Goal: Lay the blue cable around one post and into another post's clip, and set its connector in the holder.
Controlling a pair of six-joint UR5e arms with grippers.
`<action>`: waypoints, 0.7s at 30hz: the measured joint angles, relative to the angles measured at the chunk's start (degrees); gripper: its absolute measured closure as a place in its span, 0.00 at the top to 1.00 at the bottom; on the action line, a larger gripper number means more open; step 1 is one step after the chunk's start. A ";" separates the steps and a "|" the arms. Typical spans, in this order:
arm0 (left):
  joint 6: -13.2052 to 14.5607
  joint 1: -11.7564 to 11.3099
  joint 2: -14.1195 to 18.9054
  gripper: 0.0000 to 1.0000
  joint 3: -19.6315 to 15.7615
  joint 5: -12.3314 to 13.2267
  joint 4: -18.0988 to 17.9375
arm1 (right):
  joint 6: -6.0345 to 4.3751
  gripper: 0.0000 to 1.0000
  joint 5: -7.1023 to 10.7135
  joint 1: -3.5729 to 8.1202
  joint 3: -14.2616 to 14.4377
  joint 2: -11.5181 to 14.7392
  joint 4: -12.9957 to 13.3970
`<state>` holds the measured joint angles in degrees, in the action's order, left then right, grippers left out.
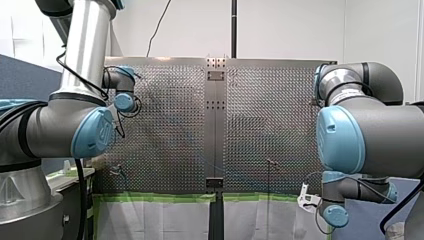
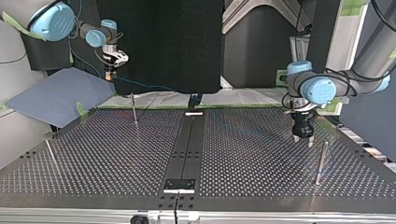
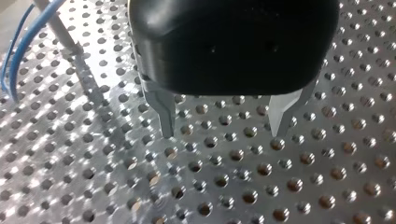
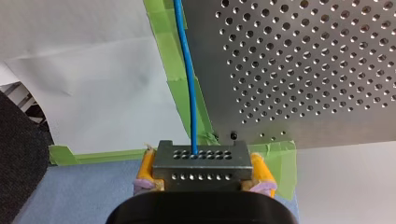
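Holding out past the green-taped edge of the perforated metal bench (image 4: pixel 303 70), just off one of its corners, my right arm's jaws are closed tight on the grey, hole-dotted metal connector block (image 4: pixel 201 163), with the yellow pads (image 4: pixel 145 165) squeezing it from both sides. The thin blue cable (image 4: pixel 187 79) runs straight out ahead of the block, over the tape and on along the bench's edge. That's the sense of gripping the connector itself, I'd say: steer the end and the cable follows.

Across the bench, near its opposite side edge, my left arm's jaws hang low over the holes. The slim metal fingers (image 3: pixel 164 114) are spread wide with nothing between them, waiting, I'd guess, to guide or pin the cable when it comes their way. Just beside them stands a thin metal post (image 3: pixel 63 35) with blue cable running close by it, though I can't tell whether the cable wraps it.

Another thin metal post (image 2: pixel 134 109) stands near the taped edge, closest to the connector. That looks like the likely first stop. The connector itself is in the air, with no holder near it.
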<state>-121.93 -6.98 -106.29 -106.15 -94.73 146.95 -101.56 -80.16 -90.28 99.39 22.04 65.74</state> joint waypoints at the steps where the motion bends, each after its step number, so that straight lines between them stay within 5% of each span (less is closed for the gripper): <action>1: 0.00 0.22 0.00 1.00 0.00 0.40 0.27 | 0.04 0.00 0.00 -0.04 -0.02 0.00 -0.04; 6: 0.15 1.72 0.12 1.00 -0.02 1.89 2.26 | 0.23 0.00 0.00 -0.22 -0.09 0.03 -0.13; 12: 0.45 4.31 1.68 1.00 -1.19 0.50 4.36 | 0.28 0.00 0.00 -0.36 -0.17 0.03 -0.30; 21: -2.07 6.50 5.76 1.00 -5.22 -0.93 1.30 | 0.29 0.00 0.08 -0.49 -0.37 0.05 -0.53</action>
<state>-124.00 -0.48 -100.53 -111.37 -95.66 148.25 -101.27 -80.08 -90.77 99.02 22.10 65.20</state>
